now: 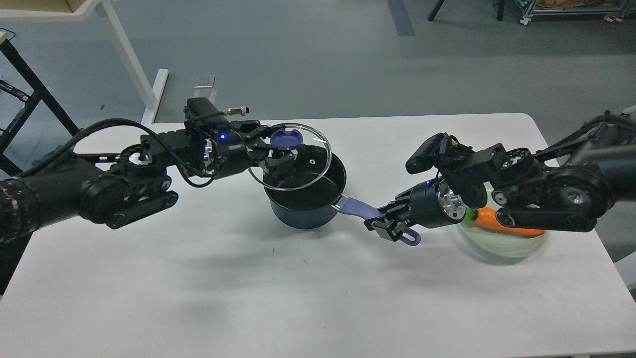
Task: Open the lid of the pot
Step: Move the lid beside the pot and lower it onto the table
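Observation:
A dark blue pot (304, 211) stands on the white table (248, 298) with its purple handle (360, 209) pointing right. My left gripper (278, 151) is shut on the purple knob (286, 137) of the glass lid (310, 161). The lid is lifted off the pot, tilted, and hangs over the pot's left rim. The pot's black inside shows. My right gripper (390, 223) is shut on the pot handle near its end.
A pale green plate (502, 246) with an orange carrot (492, 219) sits at the right, partly under my right arm. A white desk leg (134, 69) and a black frame (30, 94) stand on the floor behind the table.

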`<action>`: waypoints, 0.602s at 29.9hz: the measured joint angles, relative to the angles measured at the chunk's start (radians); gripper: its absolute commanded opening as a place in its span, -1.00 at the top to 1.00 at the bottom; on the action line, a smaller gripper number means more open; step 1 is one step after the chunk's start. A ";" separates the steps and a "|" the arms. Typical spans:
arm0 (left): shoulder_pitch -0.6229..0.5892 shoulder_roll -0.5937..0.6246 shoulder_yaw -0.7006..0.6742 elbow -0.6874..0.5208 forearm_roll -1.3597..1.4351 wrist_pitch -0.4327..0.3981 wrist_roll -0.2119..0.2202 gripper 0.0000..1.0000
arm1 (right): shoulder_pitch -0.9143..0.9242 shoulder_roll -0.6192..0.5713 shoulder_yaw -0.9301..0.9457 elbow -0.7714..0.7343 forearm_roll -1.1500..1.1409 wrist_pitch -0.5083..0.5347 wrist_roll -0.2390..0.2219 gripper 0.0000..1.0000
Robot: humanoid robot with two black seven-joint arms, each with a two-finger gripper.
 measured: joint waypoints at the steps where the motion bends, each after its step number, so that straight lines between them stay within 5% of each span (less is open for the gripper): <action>1: -0.002 0.035 0.000 -0.002 -0.015 0.000 -0.012 -0.05 | 0.000 0.000 0.000 0.000 0.000 0.000 0.000 0.53; 8: 0.049 0.231 0.017 0.006 -0.074 -0.003 -0.044 -0.05 | 0.001 0.000 -0.001 0.000 -0.001 0.000 0.001 0.53; 18: 0.253 0.261 0.007 0.125 -0.119 0.004 -0.044 -0.05 | 0.001 -0.004 0.011 -0.004 -0.001 0.000 0.001 0.53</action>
